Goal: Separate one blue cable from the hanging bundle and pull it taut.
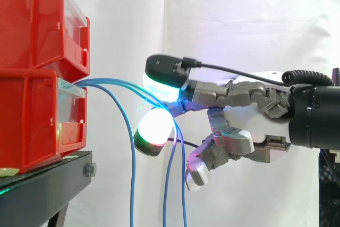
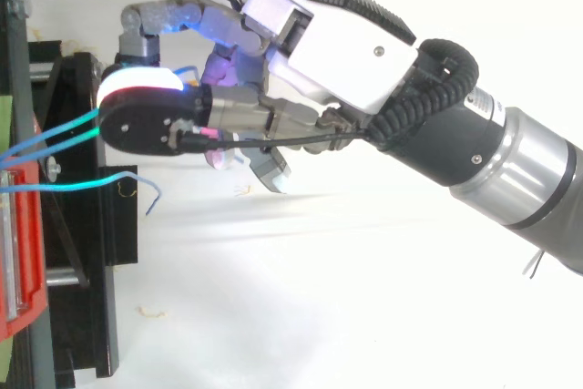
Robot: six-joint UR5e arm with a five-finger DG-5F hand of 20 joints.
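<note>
Because the bundle (image 1: 132,184) is only a few thin blue strands, it should handle as something very light, limp and smooth-jacketed. It will bend wherever it is pressed, slide through a slack pinch, and offer no resistance until the slack runs out at the anchored end. The strands come out from between the stacked red bins (image 1: 37,104) on the black stand (image 1: 42,190), arc out to the right and then hang straight down past the edge. The hand (image 1: 249,115) reaches in level from the right with its fingers curled. Two glowing pads (image 1: 162,86) are closed from above and below on the top of that arc, pinching a blue cable (image 2: 55,136) just beside the bins. I cannot tell whether one strand or two are caught there; from above, two lines run nearly straight to the pad. A third strand (image 2: 64,186) lies apart with its free end curling loose. The best hold seems to be on the upper arc near the bins, where the strands run close together, not lower down where they hang apart. A firm pad-to-pad squeeze looks necessary, since a pull along so slick a jacket may let it slip.
</note>
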